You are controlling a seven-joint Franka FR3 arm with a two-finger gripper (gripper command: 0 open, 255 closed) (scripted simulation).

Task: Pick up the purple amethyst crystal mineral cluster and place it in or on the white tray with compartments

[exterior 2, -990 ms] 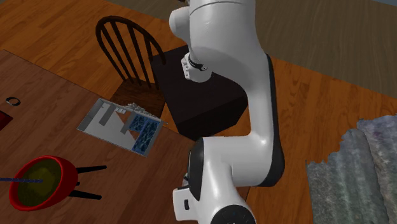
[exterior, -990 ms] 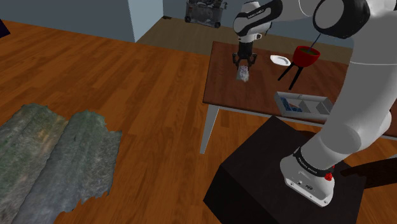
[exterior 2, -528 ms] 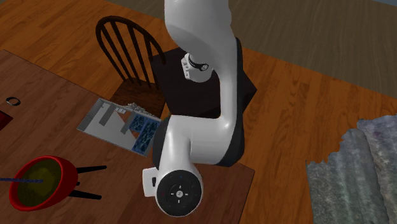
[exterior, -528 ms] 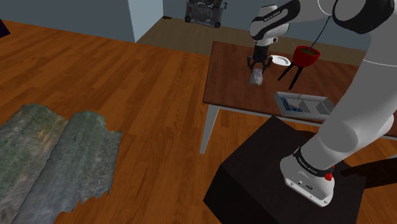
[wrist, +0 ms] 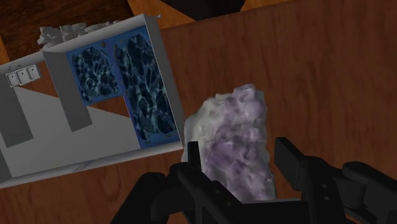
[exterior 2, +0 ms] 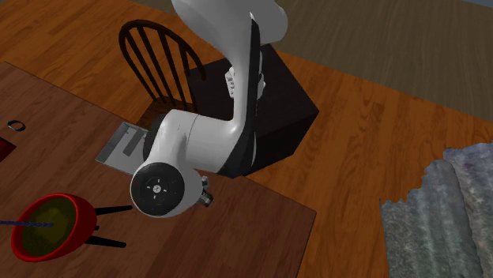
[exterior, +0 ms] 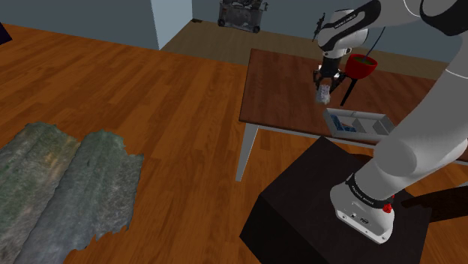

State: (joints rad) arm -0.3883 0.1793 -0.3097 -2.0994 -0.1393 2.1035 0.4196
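At the shoulder view's left a mottled grey-green rug [exterior: 71,184] lies on the wooden floor. Further right stands the brown wooden surface [exterior: 281,97]. Over it hangs the gripper [exterior: 323,80], its fingers [wrist: 296,167] pinching the pale purple crystal cluster [exterior: 324,94]. Just right of them a red bowl [exterior: 361,66] sits on black legs. The white compartment tray [exterior: 358,125] lies near the surface's edge. In the wrist view the crystal cluster hangs just beside the tray's blue-patterned compartments [wrist: 143,83].
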